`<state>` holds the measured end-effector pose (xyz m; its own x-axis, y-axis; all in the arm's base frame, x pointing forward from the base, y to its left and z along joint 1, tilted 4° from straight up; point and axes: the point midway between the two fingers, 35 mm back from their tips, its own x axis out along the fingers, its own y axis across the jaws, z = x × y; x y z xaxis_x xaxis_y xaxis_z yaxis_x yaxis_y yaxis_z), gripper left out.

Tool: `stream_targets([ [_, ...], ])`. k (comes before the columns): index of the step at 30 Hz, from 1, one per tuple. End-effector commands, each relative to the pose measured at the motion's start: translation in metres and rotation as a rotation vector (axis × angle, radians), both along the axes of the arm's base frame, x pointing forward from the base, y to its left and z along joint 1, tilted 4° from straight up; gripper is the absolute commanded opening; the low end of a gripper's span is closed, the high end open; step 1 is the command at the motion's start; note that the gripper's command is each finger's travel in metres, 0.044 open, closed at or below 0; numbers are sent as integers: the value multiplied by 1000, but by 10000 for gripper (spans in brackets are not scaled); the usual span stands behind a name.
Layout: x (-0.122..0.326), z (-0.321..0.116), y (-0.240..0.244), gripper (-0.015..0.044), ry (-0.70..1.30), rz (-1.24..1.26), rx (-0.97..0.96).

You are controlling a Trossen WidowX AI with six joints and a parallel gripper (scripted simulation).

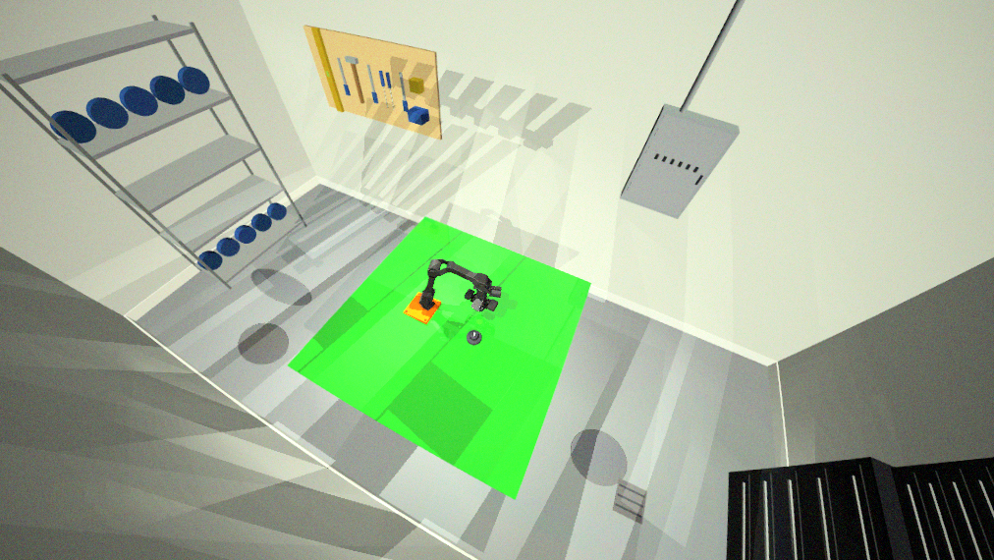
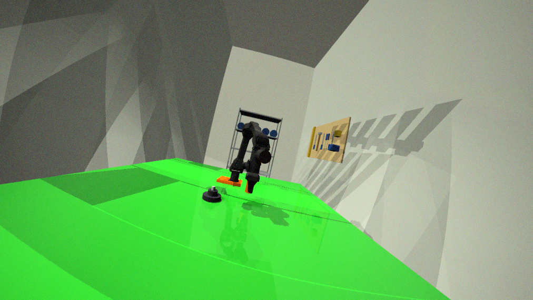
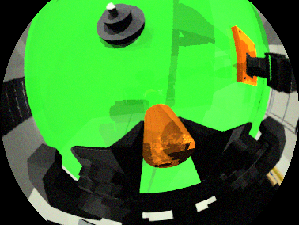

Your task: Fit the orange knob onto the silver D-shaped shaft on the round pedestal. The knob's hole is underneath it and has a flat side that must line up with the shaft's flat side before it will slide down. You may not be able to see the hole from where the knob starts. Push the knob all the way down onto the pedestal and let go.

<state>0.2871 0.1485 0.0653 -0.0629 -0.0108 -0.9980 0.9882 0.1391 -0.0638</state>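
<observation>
The orange knob [image 2: 247, 186] [image 3: 158, 123] is between the two black fingers of my gripper [image 1: 479, 305] [image 2: 250, 187] [image 3: 160, 122], which is shut on it. The knob is held a little above the green surface and looks slanted in the wrist view. Its underside and hole are hidden, and I cannot make it out in the top view. The dark round pedestal [image 1: 473, 341] [image 2: 211, 197] [image 3: 132, 33] stands apart from the gripper, at the upper left in the wrist view. The short silver shaft [image 2: 213, 187] [image 3: 111, 6] stands upright on it; its flat side cannot be made out.
The arm's orange base plate [image 1: 415, 314] [image 2: 223, 180] [image 3: 240, 63] lies on the green mat [image 1: 528, 362] [image 2: 156, 238], to the right in the wrist view. A shelf rack [image 1: 194, 149], a tool board [image 1: 378, 69] [image 2: 341, 128] and a grey wall box [image 1: 678, 142] are well away from the arm.
</observation>
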Motion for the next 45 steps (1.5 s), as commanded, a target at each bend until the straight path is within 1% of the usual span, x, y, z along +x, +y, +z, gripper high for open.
stream_targets([
  [1,4,18,2,0,-16,5,9],
  [23,6,86,1,0,-14,4,9],
  [28,7,86,-1,0,-15,4,9],
  [45,32,71,-40,0,-20,18,6],
])
